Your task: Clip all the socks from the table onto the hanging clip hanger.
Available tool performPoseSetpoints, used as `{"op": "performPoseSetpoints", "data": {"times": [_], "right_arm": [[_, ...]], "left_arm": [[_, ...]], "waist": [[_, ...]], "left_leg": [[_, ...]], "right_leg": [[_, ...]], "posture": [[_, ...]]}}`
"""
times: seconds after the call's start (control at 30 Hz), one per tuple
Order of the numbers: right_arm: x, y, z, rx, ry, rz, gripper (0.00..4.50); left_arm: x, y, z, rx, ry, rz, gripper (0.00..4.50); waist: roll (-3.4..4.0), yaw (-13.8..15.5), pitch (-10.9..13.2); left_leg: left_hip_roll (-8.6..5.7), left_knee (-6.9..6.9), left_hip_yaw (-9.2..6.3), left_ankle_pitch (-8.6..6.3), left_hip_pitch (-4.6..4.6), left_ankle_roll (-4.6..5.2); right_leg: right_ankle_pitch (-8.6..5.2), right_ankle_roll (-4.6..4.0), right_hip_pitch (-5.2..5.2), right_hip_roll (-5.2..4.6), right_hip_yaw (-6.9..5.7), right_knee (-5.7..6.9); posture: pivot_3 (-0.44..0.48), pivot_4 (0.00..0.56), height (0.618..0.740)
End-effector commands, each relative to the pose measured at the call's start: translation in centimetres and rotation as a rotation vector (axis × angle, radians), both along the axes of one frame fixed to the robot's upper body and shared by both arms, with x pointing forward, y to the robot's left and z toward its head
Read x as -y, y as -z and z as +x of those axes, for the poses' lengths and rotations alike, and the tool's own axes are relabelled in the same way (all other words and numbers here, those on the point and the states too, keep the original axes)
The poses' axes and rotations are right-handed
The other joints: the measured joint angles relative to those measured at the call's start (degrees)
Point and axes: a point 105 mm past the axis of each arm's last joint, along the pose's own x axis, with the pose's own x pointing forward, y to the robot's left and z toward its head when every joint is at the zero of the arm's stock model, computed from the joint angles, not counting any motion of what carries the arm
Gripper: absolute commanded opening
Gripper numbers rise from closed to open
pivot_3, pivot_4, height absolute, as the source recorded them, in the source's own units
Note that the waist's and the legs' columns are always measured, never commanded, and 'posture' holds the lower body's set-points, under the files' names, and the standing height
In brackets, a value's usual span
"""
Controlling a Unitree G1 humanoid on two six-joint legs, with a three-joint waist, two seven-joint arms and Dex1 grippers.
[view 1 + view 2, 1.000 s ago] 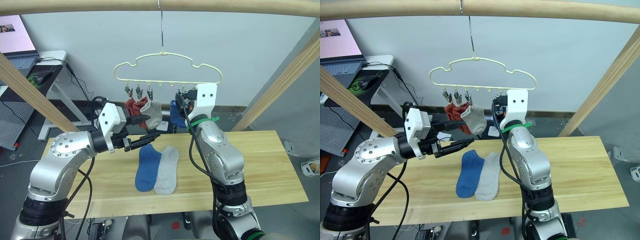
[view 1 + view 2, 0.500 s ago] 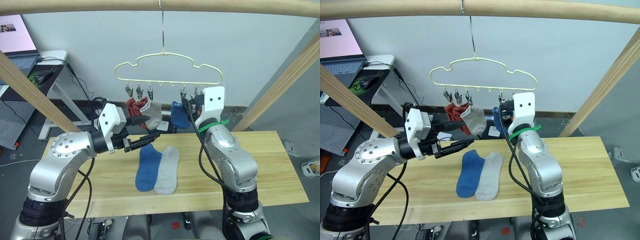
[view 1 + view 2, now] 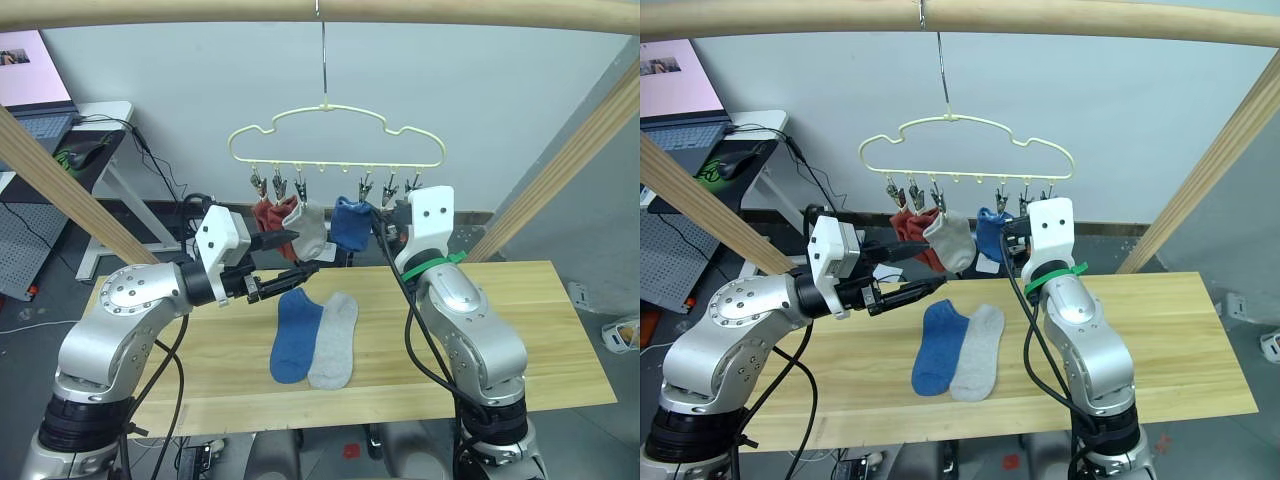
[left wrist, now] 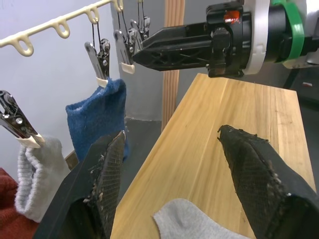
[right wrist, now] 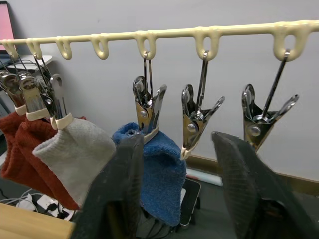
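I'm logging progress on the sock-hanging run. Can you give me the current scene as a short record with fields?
hung on clip hanger: two rust red socks, one light grey sock, one blue sock
free clips: two, beside the blue sock
on table: blue sock on table and grey sock on table, side by side
left gripper: jaws open, holding nothing, above the table
right gripper: jaws open, just below the clips
socks left to hang: two

The rust red socks (image 5: 20, 144) sit partly hidden behind the grey sock (image 5: 75, 154), their clips bunched together.
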Motion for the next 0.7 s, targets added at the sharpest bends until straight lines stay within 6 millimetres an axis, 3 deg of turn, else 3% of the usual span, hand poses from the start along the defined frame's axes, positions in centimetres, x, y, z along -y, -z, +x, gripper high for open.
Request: {"op": "performPoseSetpoints", "data": {"times": [0.03,0.7], "right_arm": [[0.1,-1.3,0.1,0.053,0.026,0.025,1.53],[0.2,-1.8,2.3,0.072,0.089,0.061,1.53]], "left_arm": [[0.0,-0.8,-0.1,0.047,0.009,-0.002,3.25],[0.2,-1.0,0.0,0.051,0.012,0.003,3.25]], "waist": [[0.00,0.00,0.00],[0.00,0.00,0.00]], "left_leg": [[0.00,0.00,0.00,0.00,0.00,0.00],[-0.01,-0.01,0.01,0.00,0.00,0.00]], "right_leg": [[0.00,0.00,0.00,-0.01,0.01,0.00],[0.12,-0.21,-0.01,0.00,-0.01,0.00]], "posture": [[-0.090,0.237,0.738],[-0.089,0.231,0.738]]}}
